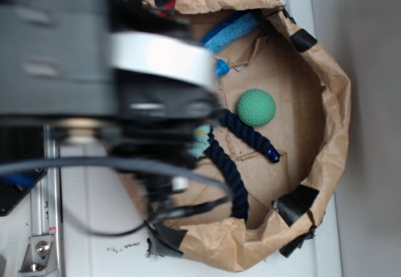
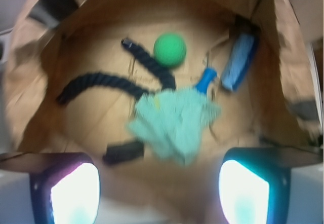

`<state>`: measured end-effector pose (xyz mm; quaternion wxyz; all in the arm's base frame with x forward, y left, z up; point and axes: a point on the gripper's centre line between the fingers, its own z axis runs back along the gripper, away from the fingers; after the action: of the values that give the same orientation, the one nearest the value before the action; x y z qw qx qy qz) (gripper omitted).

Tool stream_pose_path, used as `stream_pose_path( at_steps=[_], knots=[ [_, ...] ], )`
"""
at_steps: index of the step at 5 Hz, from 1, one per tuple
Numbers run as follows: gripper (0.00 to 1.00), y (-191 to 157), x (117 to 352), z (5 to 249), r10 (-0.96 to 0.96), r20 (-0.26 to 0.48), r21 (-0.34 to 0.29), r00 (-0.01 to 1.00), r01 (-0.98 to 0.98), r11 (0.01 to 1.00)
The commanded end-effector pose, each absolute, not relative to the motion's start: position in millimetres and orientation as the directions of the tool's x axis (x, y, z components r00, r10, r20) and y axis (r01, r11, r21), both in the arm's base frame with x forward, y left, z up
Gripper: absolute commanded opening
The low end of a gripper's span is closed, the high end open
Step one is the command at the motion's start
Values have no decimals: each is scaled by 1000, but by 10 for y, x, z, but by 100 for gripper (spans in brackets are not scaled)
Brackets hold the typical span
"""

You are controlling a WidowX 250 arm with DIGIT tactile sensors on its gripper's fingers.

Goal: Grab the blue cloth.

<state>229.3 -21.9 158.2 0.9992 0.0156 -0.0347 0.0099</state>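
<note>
setting: a crumpled brown paper enclosure with black tape patches (image 2: 30, 82) is seen from above in both views; its floor is flat cardboard.
target: the pale teal-blue terry cloth with ragged edges (image 2: 174, 122) is laid spread on the cardboard floor, near the middle of the wrist view, just ahead of the fingers. in the exterior view only a small pale corner of it (image 1: 200, 140) is shown beside the arm; the rest is hidden.
neighbours: a thick dark navy twisted rope (image 2: 101, 82) is touching or running under the cloth's upper left edge. a dimpled green ball (image 2: 170, 49) is set beyond the cloth, against the rope. a bright blue rectangular sponge block (image 2: 238, 62) is leaned by the right wall, well apart from the cloth. a small bright blue piece (image 2: 205, 79) is seen at the cloth's upper right corner; whether it is touched cannot be told.
tool: the black two-fingered gripper (image 2: 159, 186) is held spread wide, nothing between its pads (image 2: 73, 193); it hangs above the floor, clear of the cloth.
step: the approach is judged to be in hand; no grasp is made yet.
next move: a small advance toward the cloth and a straight descent are called for, so that a fold of terry alone is pinched, with the rope kept out.
</note>
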Motion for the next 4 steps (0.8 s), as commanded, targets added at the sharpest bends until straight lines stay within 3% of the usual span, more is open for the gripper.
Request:
stream_pose_path(
  at_steps=[1,2,3,4],
  knots=[
    [100,-129,2488,815,-10,0,48,1000,10,999],
    [100,-185,2366,417,-71,-62,10,996,72,997],
    [100,-177,2242,187,-68,-108,41,992,73,997],
    [0,-18,2202,96,-15,-114,50,993,20,999]
  ],
)
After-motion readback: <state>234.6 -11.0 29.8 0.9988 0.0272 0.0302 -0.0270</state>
